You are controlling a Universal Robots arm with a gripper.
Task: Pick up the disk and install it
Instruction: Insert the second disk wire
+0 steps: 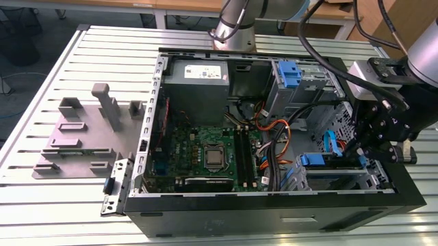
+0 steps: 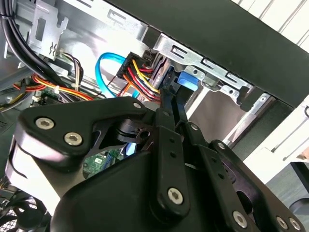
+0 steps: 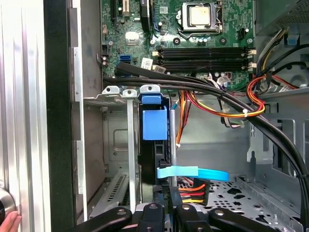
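Observation:
The disk (image 3: 154, 126) stands on edge in the metal drive bay (image 3: 112, 145) at the front corner of the open computer case (image 1: 274, 215); I see its blue side rail and dark edge. Its blue rail (image 2: 186, 79) also shows under the bay's metal lip in the second wrist view, and at the bay's mouth (image 1: 318, 160) in the exterior view. My gripper (image 3: 168, 199) sits at the disk's rear end, fingers close together on it. A blue flat cable (image 3: 193, 172) and a bundle of coloured power wires (image 3: 193, 188) lie right beside the fingers (image 2: 166, 104).
Thick black cables (image 3: 227, 99) cross above the bay. The motherboard (image 1: 205, 154) fills the case floor, with a grey power supply (image 1: 198, 77) and a bare blue bracket (image 1: 291, 74) behind. A grey fixture (image 1: 82, 133) lies at the exterior view's left. A person's fingertips show over the table, clear of the case.

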